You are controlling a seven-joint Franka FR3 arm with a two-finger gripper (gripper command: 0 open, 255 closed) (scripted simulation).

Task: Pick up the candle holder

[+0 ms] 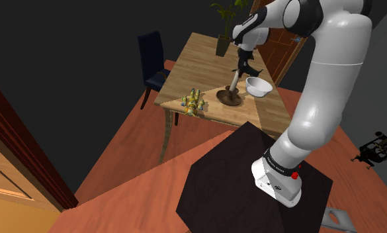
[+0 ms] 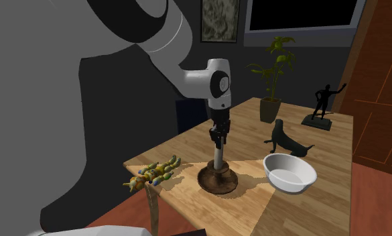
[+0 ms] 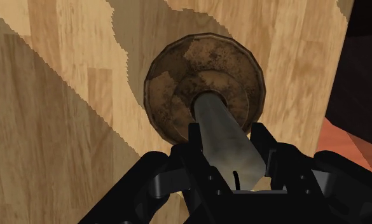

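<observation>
- Shoulder view: the candle holder [image 1: 230,94] stands upright on the bench [image 1: 185,59], just beside a white bowl [image 1: 258,86]. The claw [image 1: 241,69] sits over its stem from above.
- Second exterior view: the brown base looks flat on the bench. Lift straight up, so that it cannot swing into the bowl.
- Wrist view: the fingers [image 3: 194,143] are clenched on the grey stem from both sides. The grip looks centred; hold firm and rise slowly.

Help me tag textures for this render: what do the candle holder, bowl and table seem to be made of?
Candle holder: mottled brown base, probably tarnished metal, though aged wood is possible; grey stem, dull metal-like. Bowl: plain matte white, material unclear. Table: light wood, visible planks and grain.
</observation>
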